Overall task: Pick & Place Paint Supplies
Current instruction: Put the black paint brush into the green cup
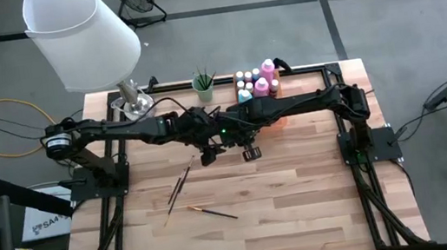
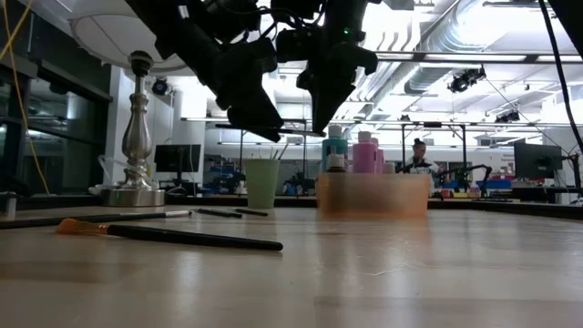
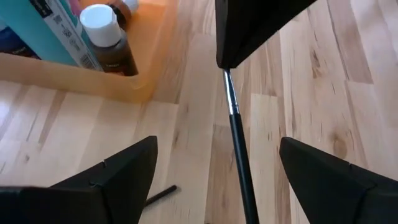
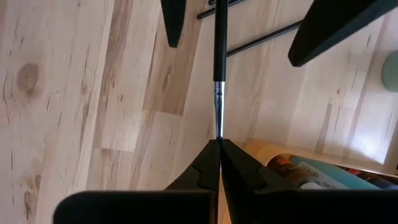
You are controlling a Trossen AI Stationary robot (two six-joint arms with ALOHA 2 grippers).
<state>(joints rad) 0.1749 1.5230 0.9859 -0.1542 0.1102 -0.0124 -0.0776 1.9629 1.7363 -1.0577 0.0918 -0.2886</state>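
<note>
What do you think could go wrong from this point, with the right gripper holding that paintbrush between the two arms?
1. The right gripper pinches the paintbrush only at its bristle tip, so the long handle could swing or slip out.
2. The left gripper is open around the handle, close to the right one; a mistimed handover may drop the brush or knock fingers together.
3. The orange tray of bottles sits nearby; a swinging handle might strike it.

No lettering can be read; the teal bottle's [image 3: 53, 34] label is illegible.
</note>
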